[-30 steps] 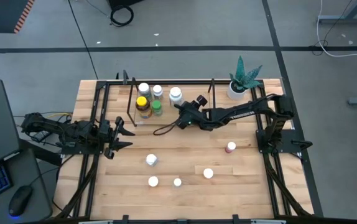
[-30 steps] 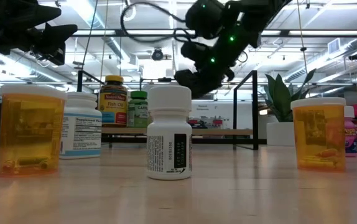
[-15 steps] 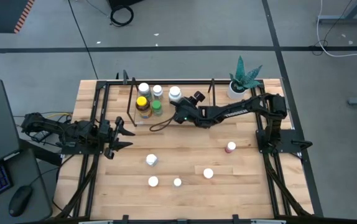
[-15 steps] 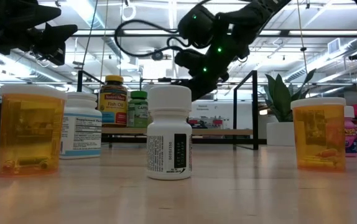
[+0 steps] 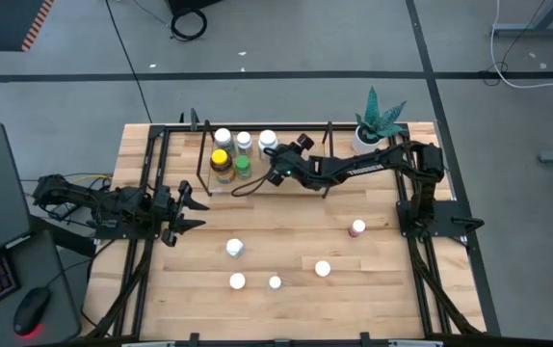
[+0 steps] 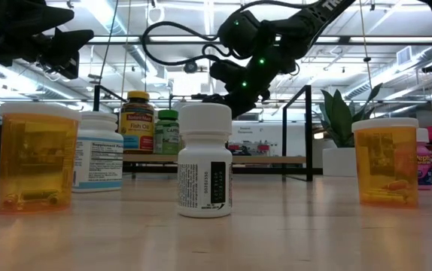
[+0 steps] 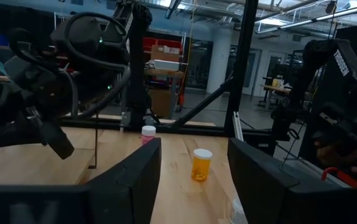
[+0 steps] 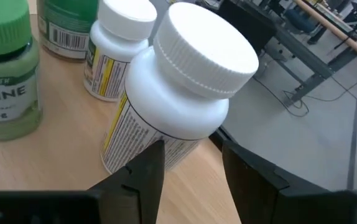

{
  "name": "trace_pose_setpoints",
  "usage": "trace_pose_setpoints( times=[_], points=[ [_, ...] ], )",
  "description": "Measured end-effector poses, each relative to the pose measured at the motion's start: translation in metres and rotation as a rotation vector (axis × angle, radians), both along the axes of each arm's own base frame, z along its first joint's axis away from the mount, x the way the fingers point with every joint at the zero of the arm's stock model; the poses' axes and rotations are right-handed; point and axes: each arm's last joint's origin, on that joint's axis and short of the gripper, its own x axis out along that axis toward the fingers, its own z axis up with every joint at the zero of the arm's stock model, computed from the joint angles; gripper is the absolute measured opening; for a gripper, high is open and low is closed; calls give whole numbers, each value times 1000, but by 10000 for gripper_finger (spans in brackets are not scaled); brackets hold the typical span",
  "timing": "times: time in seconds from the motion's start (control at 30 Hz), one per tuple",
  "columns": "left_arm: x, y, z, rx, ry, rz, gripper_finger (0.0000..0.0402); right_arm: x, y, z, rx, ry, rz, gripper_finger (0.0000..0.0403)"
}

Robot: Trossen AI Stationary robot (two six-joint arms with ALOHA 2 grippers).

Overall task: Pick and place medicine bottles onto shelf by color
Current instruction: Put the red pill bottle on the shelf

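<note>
My right gripper (image 5: pixel 275 160) reaches over the shelf (image 5: pixel 301 185), a light-wood board framed in black rods, and is shut on a white-capped white bottle (image 5: pixel 267 142); it also shows in the right wrist view (image 8: pixel 188 162). Beside it on the shelf stand a green-capped bottle (image 8: pixel 4 81), a small white-capped bottle (image 8: pixel 117 50), a yellow-capped bottle (image 5: pixel 220 160) and another white-capped one (image 5: pixel 223 137). Several bottles stand on the table, among them a pink one (image 5: pixel 357 228). My left gripper (image 5: pixel 186 207) waits open at the table's left. My right gripper pinches the white bottle's labelled lower body (image 8: pixel 166 146) between its two fingers (image 8: pixel 142 169), coming slanting down from the table's right. The bottle is tilted, its cap (image 8: pixel 206 46) leaning away from the fingers. Whether its base touches the shelf board I cannot tell.
A white pot with a green plant (image 5: pixel 373 130) stands at the far right corner. Loose bottles (image 5: pixel 235 249), (image 5: pixel 323 269) stand in the table's near middle; orange ones (image 6: pixel 38 154), (image 6: pixel 385 162) stand close to the low camera. The shelf's black uprights (image 5: pixel 329 145) rise beside my right arm.
My right gripper has carried the white bottle toward the table's left and far edge, over the shelf board, up close to the small white-capped and green-capped bottles. The bottle stays in the hold.
</note>
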Motion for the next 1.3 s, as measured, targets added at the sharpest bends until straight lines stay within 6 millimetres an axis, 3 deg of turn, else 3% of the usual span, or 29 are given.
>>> trace_pose_setpoints(
  times=[0.47, 0.63, 0.97, 1.3],
  points=[
    [0, 0, 0, 0, 0, 0, 196, 2, -1, 5, -1, -2, 79, 169],
    [0, 0, 0, 0, 0, 0, 194, -2, 1, 18, -71, 6, 29, 169],
    [0, 0, 0, 0, 0, 0, 194, -11, -25, 17, -88, 32, -71, 169],
    [0, 0, 0, 0, 0, 0, 196, -10, -42, 18, -16, -39, 16, 169]
  ],
)
